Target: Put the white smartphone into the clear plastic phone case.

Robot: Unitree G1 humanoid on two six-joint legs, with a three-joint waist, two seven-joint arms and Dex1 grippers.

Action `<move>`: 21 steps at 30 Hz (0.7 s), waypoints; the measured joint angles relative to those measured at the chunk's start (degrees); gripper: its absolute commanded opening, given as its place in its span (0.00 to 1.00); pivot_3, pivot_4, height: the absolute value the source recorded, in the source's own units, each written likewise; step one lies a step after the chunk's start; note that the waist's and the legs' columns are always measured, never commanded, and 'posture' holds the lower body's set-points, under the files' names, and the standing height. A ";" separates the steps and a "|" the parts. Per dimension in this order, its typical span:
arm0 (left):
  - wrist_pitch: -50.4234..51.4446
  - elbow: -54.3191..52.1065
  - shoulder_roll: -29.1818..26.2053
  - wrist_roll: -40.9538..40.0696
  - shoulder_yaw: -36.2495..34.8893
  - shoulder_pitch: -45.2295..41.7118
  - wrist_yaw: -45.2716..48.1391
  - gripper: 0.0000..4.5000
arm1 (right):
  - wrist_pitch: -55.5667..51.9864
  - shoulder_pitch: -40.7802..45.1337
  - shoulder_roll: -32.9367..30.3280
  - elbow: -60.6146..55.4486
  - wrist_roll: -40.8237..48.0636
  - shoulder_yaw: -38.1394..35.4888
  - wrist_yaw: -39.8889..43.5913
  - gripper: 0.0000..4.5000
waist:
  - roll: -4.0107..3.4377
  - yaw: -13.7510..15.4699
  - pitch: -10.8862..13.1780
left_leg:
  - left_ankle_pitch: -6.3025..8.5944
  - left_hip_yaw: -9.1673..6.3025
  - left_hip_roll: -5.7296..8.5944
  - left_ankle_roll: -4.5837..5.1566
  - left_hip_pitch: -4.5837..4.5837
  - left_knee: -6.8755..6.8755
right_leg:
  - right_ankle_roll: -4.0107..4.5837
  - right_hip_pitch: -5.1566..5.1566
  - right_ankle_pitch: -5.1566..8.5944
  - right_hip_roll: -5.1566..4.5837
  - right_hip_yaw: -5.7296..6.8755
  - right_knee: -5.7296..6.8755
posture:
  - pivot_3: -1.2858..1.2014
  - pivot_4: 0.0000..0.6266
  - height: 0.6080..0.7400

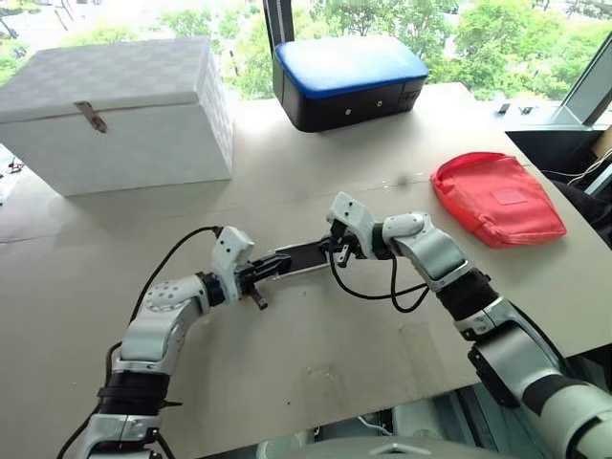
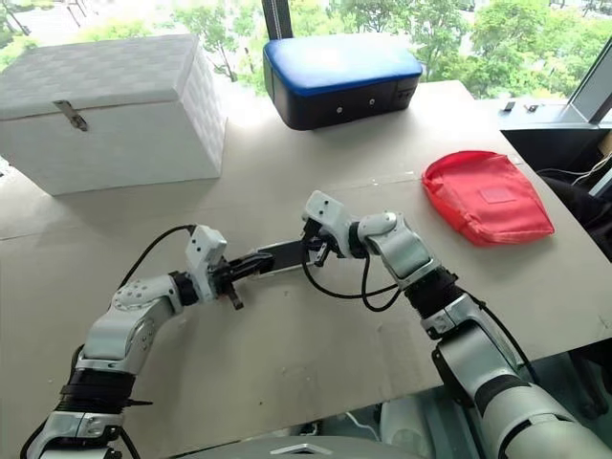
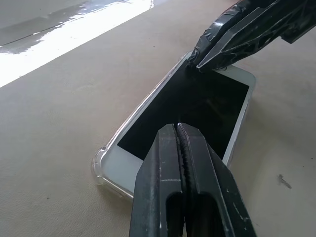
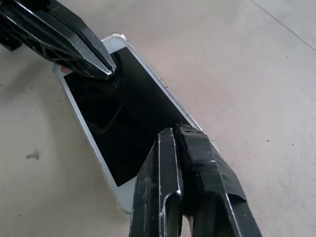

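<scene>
Setting: beige tabletop [image 1: 316,363] before a window with green trees beyond its far edge.
Left tool [image 1: 271,265]: fingers pressed together with no gap; tips rest on the near-left end of the white smartphone [image 3: 197,106], over its black screen.
Right tool [image 1: 337,245]: fingers likewise closed flat against each other, one wrapped in black tape; tips bear on the opposite, far-right end of the phone.
White smartphone: lies screen up near the middle of the tabletop, slanting from near-left to far-right, spanned by the two tools.
Clear plastic phone case [image 3: 102,165]: beneath and around the phone; its glossy rim and rounded corner project past the white bezel at the end under the left tool. Whether every edge is fully seated cannot be told.
Red pouch [image 1: 497,196]: flat near the right edge of the tabletop, well apart from the phone.
White box [image 1: 120,110]: at the far-left corner, lid closed, metal latch in front.
Blue-topped black case [image 1: 349,81]: at the far edge, beside the white box.
</scene>
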State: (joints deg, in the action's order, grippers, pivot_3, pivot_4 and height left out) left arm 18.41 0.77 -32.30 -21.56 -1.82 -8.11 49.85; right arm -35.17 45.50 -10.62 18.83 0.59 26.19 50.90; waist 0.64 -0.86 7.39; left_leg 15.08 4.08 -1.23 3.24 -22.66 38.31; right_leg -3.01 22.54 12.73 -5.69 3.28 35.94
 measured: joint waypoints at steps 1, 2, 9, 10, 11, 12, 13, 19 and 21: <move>0.05 -0.02 0.05 0.09 0.08 0.06 -0.10 0.01 | -0.16 0.09 -0.05 0.22 -0.16 0.29 0.24 0.00 | -0.05 0.01 -0.13 | 0.00 0.00 0.01 0.00 0.01 0.00 | 0.01 -0.01 0.00 -0.02 0.00 0.01 | 0.52 0.24 0.96; 0.16 -0.04 0.12 0.14 0.09 0.13 -0.25 0.01 | -0.59 0.45 -0.09 0.46 -0.42 0.63 0.88 0.00 | 0.01 0.02 -0.31 | 0.00 0.00 0.01 0.01 0.01 0.00 | 0.01 -0.01 0.01 -0.04 0.00 0.01 | 0.52 0.24 0.96; 0.66 -0.63 0.51 0.15 0.12 1.22 -1.42 0.01 | 0.59 2.55 1.66 7.07 -1.16 0.84 2.09 0.00 | -0.43 -0.22 -1.27 | 0.15 0.01 0.04 0.23 0.15 -0.07 | 0.03 -0.07 0.01 -0.12 -0.02 0.01 | 0.52 0.24 0.96; 0.97 -0.73 0.70 0.15 0.14 1.37 -1.51 0.01 | 1.00 2.69 1.88 8.03 -1.18 0.83 2.04 0.00 | -0.49 -0.22 -1.36 | 0.17 0.01 0.03 0.25 0.28 -0.08 | 0.04 -0.19 0.02 -0.13 -0.02 0.01 | 0.52 0.24 0.96; 1.25 -0.78 0.98 0.15 0.22 1.45 -1.61 0.01 | 1.83 2.78 2.06 9.51 -1.19 0.80 1.99 0.00 | -0.53 -0.18 -1.38 | 0.25 0.01 0.03 0.20 0.67 -0.15 | 0.06 -0.55 0.04 -0.18 -0.01 -0.04 | 0.52 0.24 0.96; 1.41 -0.78 1.09 0.15 0.28 1.48 -1.64 0.01 | 2.03 2.80 2.08 9.99 -1.19 0.78 1.97 0.00 | -0.56 -0.16 -1.38 | 0.39 0.00 0.02 0.11 0.87 -0.18 | 0.10 -0.76 0.09 -0.30 -0.01 -0.08 | 0.52 0.24 0.96; 1.66 -0.79 1.18 0.16 0.34 1.50 -1.74 0.01 | 2.87 2.81 2.07 10.78 -1.19 0.66 1.94 0.00 | -0.59 -0.12 -1.44 | 0.43 -0.01 0.02 0.10 0.94 -0.19 | 0.09 -0.83 0.11 -0.42 -0.01 -0.08 | 0.52 0.24 0.96; 2.47 -1.69 1.36 0.14 0.35 1.65 -2.18 0.01 | 5.59 1.22 1.24 12.82 0.12 -3.39 2.62 0.00 | -0.60 0.05 -1.51 | 0.43 -0.04 0.03 0.10 0.92 -0.20 | 0.09 -0.82 0.10 -0.44 0.01 -0.10 | 0.52 0.24 0.96; 2.52 -2.23 1.35 0.12 0.32 1.88 -2.16 0.01 | 9.08 -2.12 0.48 11.21 1.98 -5.74 3.71 0.00 | -0.65 0.15 -1.43 | 0.44 -0.05 0.04 0.10 0.81 -0.23 | 0.10 -0.79 0.10 -0.48 0.05 -0.17 | 0.52 0.24 0.96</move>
State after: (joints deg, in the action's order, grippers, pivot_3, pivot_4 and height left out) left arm 20.93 -1.46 -30.94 -21.44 -1.50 -6.24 47.69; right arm -26.09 43.38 -10.14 30.03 2.57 20.45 54.60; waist 0.00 -0.71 5.96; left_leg 15.52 4.03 -1.19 3.34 -21.85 38.08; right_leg -2.91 21.76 12.83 -6.17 3.32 35.77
